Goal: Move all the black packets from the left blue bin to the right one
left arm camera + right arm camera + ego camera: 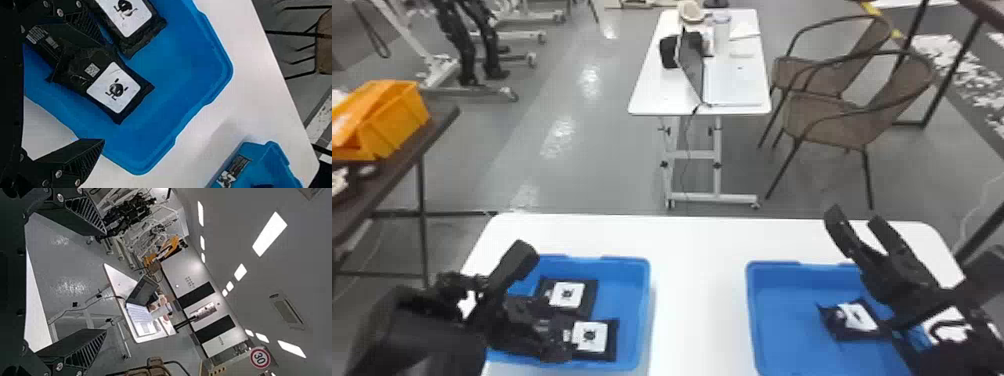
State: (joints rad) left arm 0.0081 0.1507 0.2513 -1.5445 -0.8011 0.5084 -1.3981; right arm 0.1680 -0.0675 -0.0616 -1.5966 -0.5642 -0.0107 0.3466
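Note:
Two black packets with white labels lie in the left blue bin (650, 300): one farther back (589, 295), one nearer the front (612, 345). My left gripper (539, 305) is open over that bin. In the left wrist view, its fingers stand wide apart at the left gripper (104, 92), with a packet (137, 96) lying between and beyond them and a second packet (147, 33) beside it. A black packet (857, 320) rests in the right blue bin (752, 300), partly behind the right arm. Above that bin's back edge, my right gripper (856, 217) is open and empty; the right wrist view shows the gripper (105, 283) spread.
Both bins stand on a white table (699, 290), with a strip of tabletop between them. Farther off are a small white table with a laptop (734, 82), brown chairs (837, 120) and, at the left, an orange bin (394, 120) on a dark table.

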